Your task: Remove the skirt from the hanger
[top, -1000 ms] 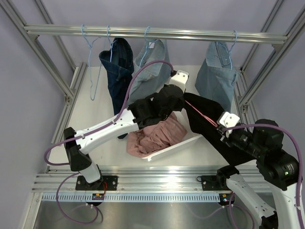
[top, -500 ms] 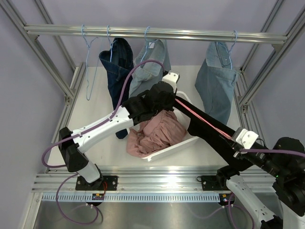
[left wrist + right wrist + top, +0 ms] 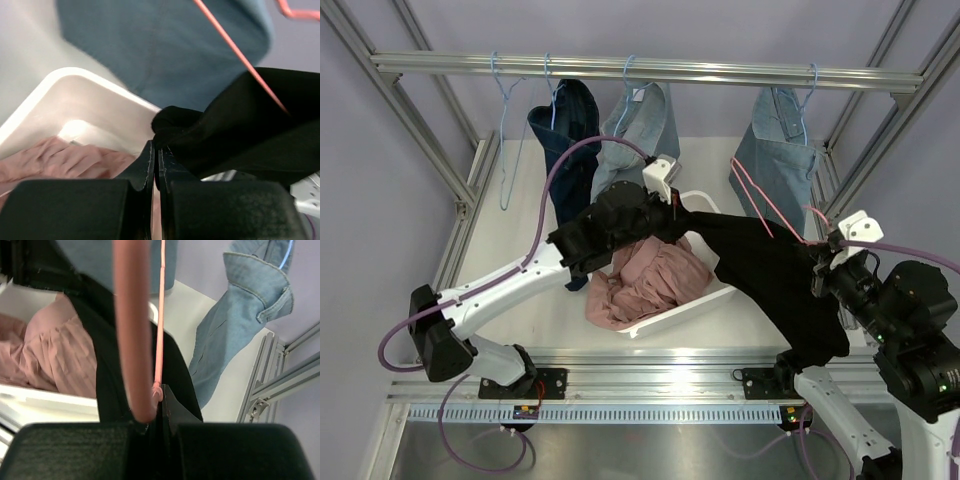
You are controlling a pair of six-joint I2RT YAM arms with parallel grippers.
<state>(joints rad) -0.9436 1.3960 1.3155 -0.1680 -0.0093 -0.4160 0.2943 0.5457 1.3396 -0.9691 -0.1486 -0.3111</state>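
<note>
**Mid-pull: skirt stretched between both arms, not clear of the hanger yet**

Left gripper (image 3: pixel 156 150): jaws together, pinching a bunched corner of the black fabric skirt (image 3: pixel 770 270), just above centre of the top view. Right gripper (image 3: pixel 155 412), at right of that frame: clamped at the base of the pink wire hanger (image 3: pixel 131 340). Black cloth is bunched at the same spot, and I can't tell if it's caught in the jaws too.

The skirt spans from centre to lower right, hanging below the right gripper. The hanger loop sticks up above it, mostly bare.

My read is that this is the separation step. Next move: pull the arms further apart so the last cloth slips off the wire, then drop the skirt.

Around:
- white plastic bin (image 3: pixel 685 312) holding a crumpled pink garment (image 3: pixel 645 280), directly under the left arm
- dark denim piece (image 3: pixel 570 150) and two pale denim pieces (image 3: pixel 640 130) (image 3: pixel 775 160) hanging from the aluminium rail (image 3: pixel 720 70) along the top

Risk: the right-hand pale denim hangs just beside the hanger loop and could snag it.
</note>
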